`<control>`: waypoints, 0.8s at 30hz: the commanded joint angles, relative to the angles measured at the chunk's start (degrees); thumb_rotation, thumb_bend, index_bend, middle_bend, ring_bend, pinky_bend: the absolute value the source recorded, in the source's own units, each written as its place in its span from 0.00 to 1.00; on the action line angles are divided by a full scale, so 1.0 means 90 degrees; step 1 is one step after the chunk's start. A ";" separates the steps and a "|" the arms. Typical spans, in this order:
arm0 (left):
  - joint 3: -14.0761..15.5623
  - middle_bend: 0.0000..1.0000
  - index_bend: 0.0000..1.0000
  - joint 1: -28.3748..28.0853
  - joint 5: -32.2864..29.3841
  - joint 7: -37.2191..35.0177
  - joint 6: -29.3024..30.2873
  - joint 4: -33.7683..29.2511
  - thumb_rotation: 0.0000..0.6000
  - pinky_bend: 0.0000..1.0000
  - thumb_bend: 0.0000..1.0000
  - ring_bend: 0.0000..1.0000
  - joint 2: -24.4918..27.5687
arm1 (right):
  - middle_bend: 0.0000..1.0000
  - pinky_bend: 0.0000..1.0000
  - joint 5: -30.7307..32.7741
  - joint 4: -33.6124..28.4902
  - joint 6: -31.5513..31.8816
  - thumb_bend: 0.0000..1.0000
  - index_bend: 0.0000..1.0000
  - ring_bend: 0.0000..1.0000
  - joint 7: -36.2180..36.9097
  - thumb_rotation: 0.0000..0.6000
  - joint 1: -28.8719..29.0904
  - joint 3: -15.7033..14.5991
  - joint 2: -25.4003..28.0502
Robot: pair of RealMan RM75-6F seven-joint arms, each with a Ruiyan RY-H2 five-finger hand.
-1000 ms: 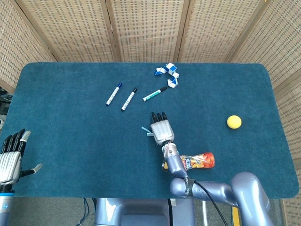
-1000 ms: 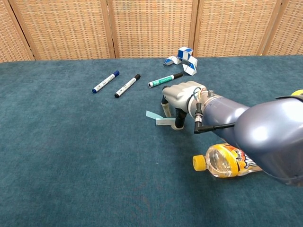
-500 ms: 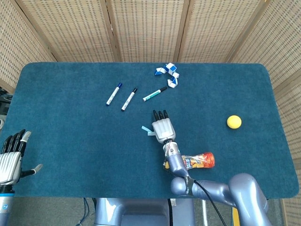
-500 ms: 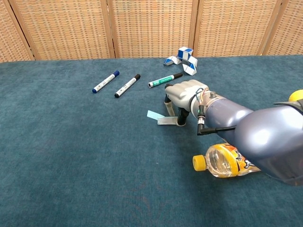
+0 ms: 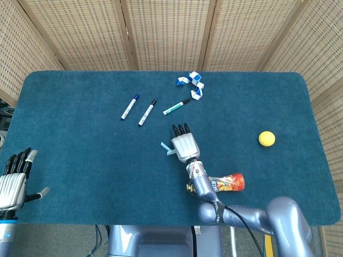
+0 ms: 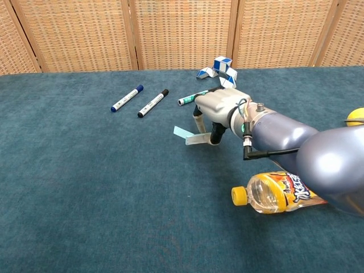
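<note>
Right robot hand (image 6: 219,111) pinched a thin light-blue strip (image 6: 189,136), lifted just off the teal cloth-covered bench (image 6: 85,187). Strip stuck out to its left. Left robot hand (image 5: 13,179) spread, well apart.

Right arm: smooth glossy shell, metallic blue-grey with a lavender tint, bulky rounded joint segments tapering to a narrower wrist. Thin black cable runs along the outside of the forearm to the wrist; small connector and fine coloured wires visible at the wrist in chest view. Right hand (image 6: 219,108): silver-white ribbed back plate, black fingers (image 5: 180,128) with pale segments. Left hand (image 5: 13,181): same build, silvery ribbed back, black fingers, light tips on thumb and one finger, blue-grey wrist below.
</note>
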 commanded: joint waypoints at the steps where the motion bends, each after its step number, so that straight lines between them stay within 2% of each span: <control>1: 0.0012 0.00 0.00 -0.0032 0.0056 0.0056 -0.0012 -0.0017 1.00 0.00 0.00 0.00 -0.0017 | 0.09 0.00 -0.0438 -0.0312 0.0173 0.54 0.65 0.00 0.0248 1.00 -0.0098 -0.0048 0.0209; 7: -0.0050 0.00 0.00 -0.0401 0.0613 0.0376 -0.0087 0.0176 1.00 0.00 0.00 0.00 -0.0150 | 0.11 0.00 -0.1509 -0.0743 0.0475 0.54 0.66 0.00 0.0727 1.00 -0.0268 -0.0243 0.0573; 8: -0.0085 0.04 0.00 -0.0515 0.0788 0.0391 -0.0088 0.0265 1.00 0.02 0.00 0.04 -0.0198 | 0.11 0.00 -0.1607 -0.0804 0.0513 0.54 0.66 0.00 0.0723 1.00 -0.0277 -0.0259 0.0618; 10: -0.0170 0.15 0.00 -0.0766 0.1134 0.0388 -0.0101 0.0474 1.00 0.11 0.00 0.17 -0.0303 | 0.11 0.00 -0.1721 -0.0946 0.0584 0.54 0.66 0.00 0.0644 1.00 -0.0285 -0.0266 0.0701; 13: -0.0291 0.42 0.07 -0.1117 0.1516 0.0347 -0.0164 0.0723 1.00 0.39 0.00 0.49 -0.0429 | 0.11 0.00 -0.1758 -0.1121 0.0668 0.54 0.66 0.00 0.0483 1.00 -0.0281 -0.0240 0.0768; 16: -0.0484 0.62 0.15 -0.1677 0.2009 0.0251 -0.0322 0.1035 1.00 0.63 0.00 0.71 -0.0633 | 0.11 0.00 -0.1761 -0.1340 0.0785 0.56 0.66 0.00 0.0245 1.00 -0.0263 -0.0201 0.0811; 21: -0.0724 0.92 0.19 -0.2412 0.2541 0.0241 -0.0511 0.1584 1.00 0.92 0.00 0.97 -0.1086 | 0.11 0.00 -0.1654 -0.1557 0.0923 0.58 0.67 0.00 -0.0100 1.00 -0.0230 -0.0141 0.0792; 24: -0.0857 0.99 0.26 -0.2833 0.2560 0.0257 -0.0774 0.1967 1.00 0.98 0.00 1.00 -0.1500 | 0.11 0.00 -0.1462 -0.1690 0.1012 0.60 0.67 0.00 -0.0364 1.00 -0.0205 -0.0060 0.0758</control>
